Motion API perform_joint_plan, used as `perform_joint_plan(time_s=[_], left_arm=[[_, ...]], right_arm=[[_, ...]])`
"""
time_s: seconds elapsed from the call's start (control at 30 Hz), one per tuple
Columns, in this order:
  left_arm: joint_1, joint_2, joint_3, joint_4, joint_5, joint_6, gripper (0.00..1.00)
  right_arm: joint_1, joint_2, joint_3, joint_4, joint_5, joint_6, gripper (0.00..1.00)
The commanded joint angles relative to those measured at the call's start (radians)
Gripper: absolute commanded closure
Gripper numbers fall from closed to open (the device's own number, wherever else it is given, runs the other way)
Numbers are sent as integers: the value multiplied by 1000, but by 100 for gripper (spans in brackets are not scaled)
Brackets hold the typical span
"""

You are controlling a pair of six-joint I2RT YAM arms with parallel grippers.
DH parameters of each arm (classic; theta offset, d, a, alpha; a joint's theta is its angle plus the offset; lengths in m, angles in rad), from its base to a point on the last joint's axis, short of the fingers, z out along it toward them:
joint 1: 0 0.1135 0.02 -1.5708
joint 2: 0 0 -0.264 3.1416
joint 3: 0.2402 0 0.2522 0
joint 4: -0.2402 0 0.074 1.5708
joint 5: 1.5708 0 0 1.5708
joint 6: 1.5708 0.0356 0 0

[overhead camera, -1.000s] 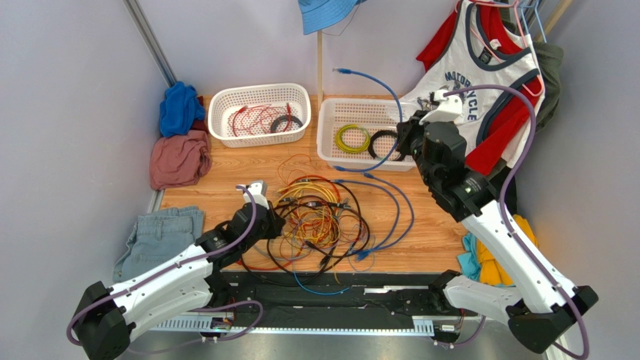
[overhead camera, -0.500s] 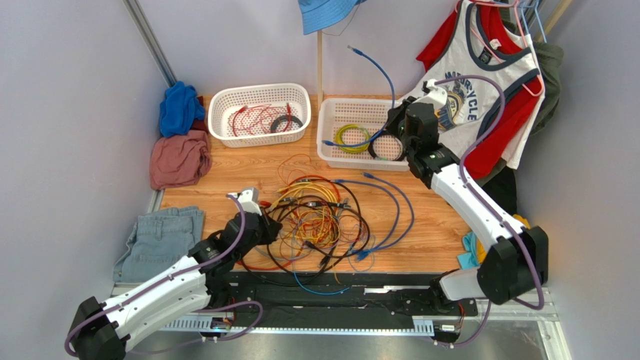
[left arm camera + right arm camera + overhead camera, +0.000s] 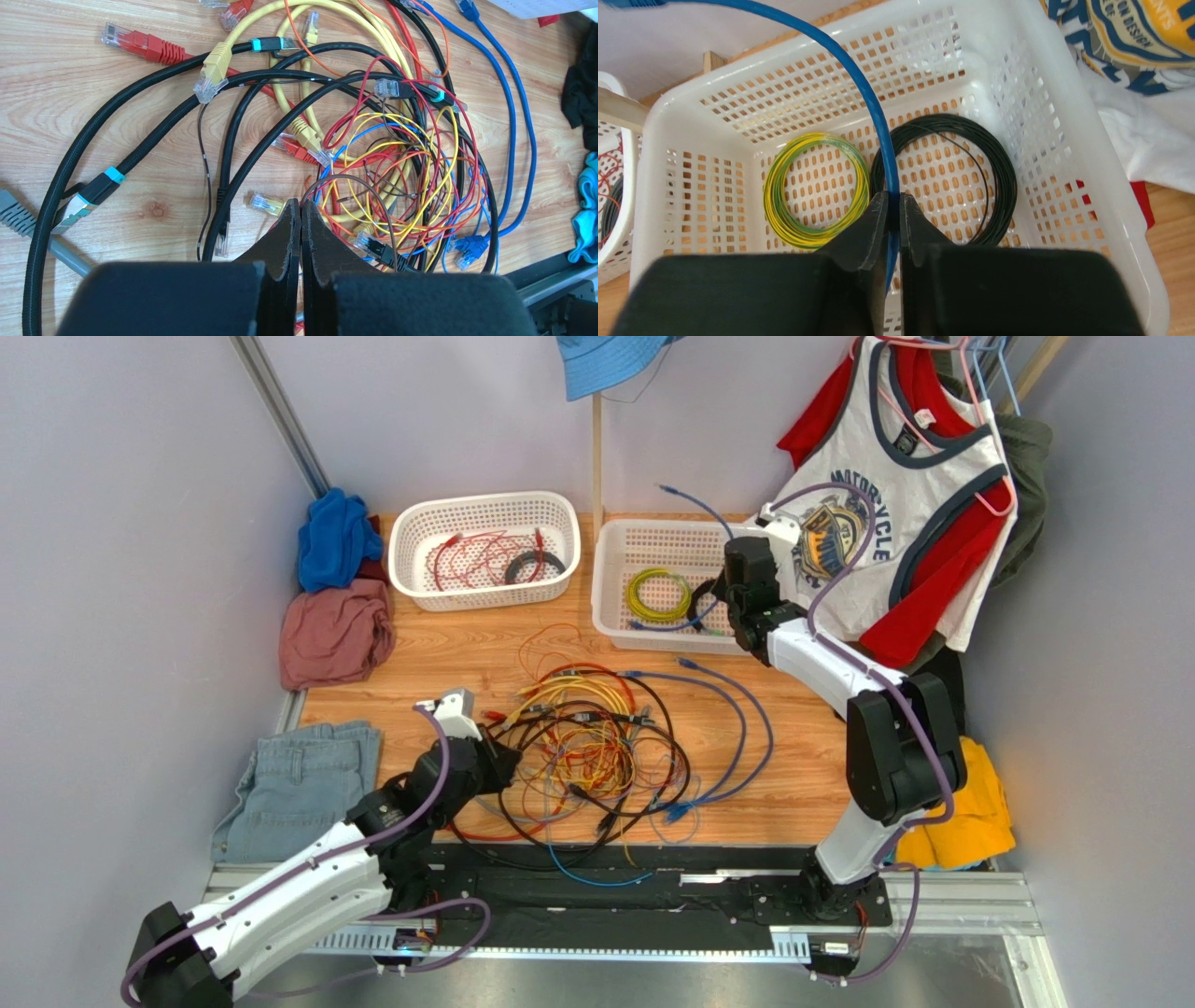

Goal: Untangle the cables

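Cables [image 3: 603, 742] near the white basket [image 3: 1053, 161] look light, limp, snag-prone; grip beside plugs. Right gripper [image 3: 893, 199] pinches a blue cable [image 3: 868, 94] over it; left gripper [image 3: 301, 204] closed, empty.

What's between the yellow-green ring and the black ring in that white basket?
A blue cable, pinched in the jaws of the right gripper, runs between them; the right wrist view shows it.

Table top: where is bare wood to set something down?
Bare wood lies between the left basket, the pink cloth and the cables; a narrower strip lies right of the blue loop. The centre tangle is crowded.
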Motion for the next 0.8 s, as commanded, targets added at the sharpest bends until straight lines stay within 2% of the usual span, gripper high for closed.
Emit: perform_joint_plan(time_s=[0.0, 0.07, 0.1, 0.2, 0.3, 0.4, 0.53, 0.6, 0.63, 0.77], left_arm=[[4, -11, 6, 13, -13, 1, 100], [3, -16, 7, 14, -10, -1, 100], [4, -21, 7, 13, -9, 1, 100], [4, -28, 19, 13, -6, 2, 100], [4, -28, 31, 8, -7, 8, 100], [4, -27, 39, 11, -10, 11, 100], [4, -21, 66, 14, -21, 24, 100], [4, -13, 98, 10, -23, 39, 100], [4, -8, 111, 5, -21, 47, 100], [4, 21, 169, -10, -15, 82, 100]], right_arm=[[9, -70, 20, -101, -27, 48, 80], [21, -117, -19, -106, -32, 52, 58], [29, -127, -17, -120, -13, 47, 41], [43, -144, 16, -213, 62, 33, 32], [46, -205, -6, -230, 97, 41, 31], [72, -310, -66, -203, 56, 44, 32], [196, -433, -144, -210, -106, 23, 36], [262, -456, -187, -218, -133, 4, 37], [323, -463, -223, -226, -151, 0, 37], [426, -412, -304, -240, -251, 1, 38]])
